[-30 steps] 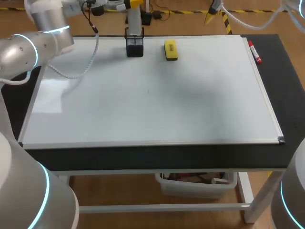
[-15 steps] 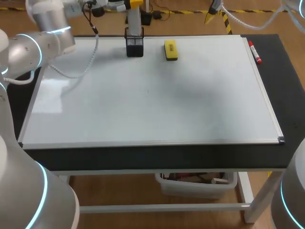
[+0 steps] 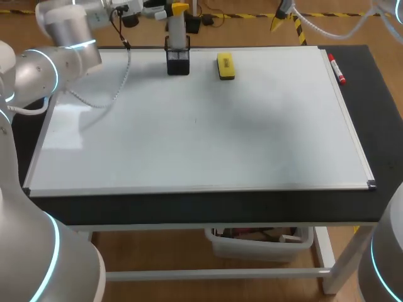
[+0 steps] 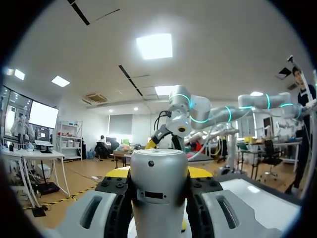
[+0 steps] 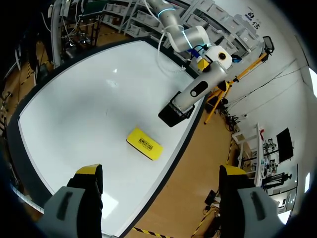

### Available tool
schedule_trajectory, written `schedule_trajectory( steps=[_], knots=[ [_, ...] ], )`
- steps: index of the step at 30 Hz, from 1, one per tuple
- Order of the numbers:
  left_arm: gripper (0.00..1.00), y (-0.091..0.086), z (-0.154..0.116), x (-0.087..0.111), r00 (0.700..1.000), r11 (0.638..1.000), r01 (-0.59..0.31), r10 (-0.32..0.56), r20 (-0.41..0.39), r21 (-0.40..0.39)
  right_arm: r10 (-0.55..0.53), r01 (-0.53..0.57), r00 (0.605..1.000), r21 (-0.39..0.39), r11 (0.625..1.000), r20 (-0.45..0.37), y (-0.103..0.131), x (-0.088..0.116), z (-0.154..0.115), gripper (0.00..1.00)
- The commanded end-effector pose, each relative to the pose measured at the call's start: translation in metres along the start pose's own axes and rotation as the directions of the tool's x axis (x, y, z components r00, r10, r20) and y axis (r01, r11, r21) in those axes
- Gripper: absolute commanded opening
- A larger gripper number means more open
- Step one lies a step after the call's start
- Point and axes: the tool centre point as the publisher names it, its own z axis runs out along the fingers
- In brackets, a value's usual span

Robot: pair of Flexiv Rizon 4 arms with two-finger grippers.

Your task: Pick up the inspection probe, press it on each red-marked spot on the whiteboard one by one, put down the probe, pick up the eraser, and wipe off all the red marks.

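Note:
The inspection probe (image 3: 177, 28), a grey cylinder, stands upright in a black mesh holder (image 3: 178, 61) at the whiteboard's far edge. My left gripper (image 3: 171, 9) is shut on the probe's upper end; in the left wrist view the probe (image 4: 158, 181) fills the space between the fingers (image 4: 99, 210). A yellow eraser (image 3: 225, 65) lies on the whiteboard (image 3: 201, 132) just right of the holder. My right gripper (image 5: 161, 173) hangs open high beyond the far edge, with the eraser (image 5: 144, 144), holder (image 5: 174, 113) and probe (image 5: 200, 84) ahead of it. I see no red marks on the board.
A red marker (image 3: 337, 70) lies along the whiteboard's right frame. The board sits on a black table (image 3: 384, 113) with dark strips on the right and front. My left arm (image 3: 56, 56) crosses the board's far left corner.
My left arm's elbow has swung a little down and to the right. The left gripper has moved down a little; the holder stays where it was.

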Motion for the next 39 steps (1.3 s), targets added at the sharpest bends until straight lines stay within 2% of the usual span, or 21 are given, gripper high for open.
schedule_trajectory(
  steps=[1,14,39],
  knots=[
    [0.0,0.01,0.0,-0.012,0.996,1.0,0.01,-0.009,-0.087,0.01,-0.001,0.001,1.0,0.007,1.0,-0.004,0.002,0.0,-0.002,1.0],
    [0.0,0.033,-0.006,-0.016,0.994,0.999,0.039,-0.038,-0.1,0.005,-0.001,0.001,1.0,0.007,1.0,-0.004,0.002,0.0,-0.002,1.0],
    [0.0,0.057,-0.011,-0.017,0.984,0.999,0.038,-0.041,-0.175,-0.018,-0.001,0.001,1.0,0.007,1.0,-0.004,0.002,0.0,-0.002,1.0]
  ],
)
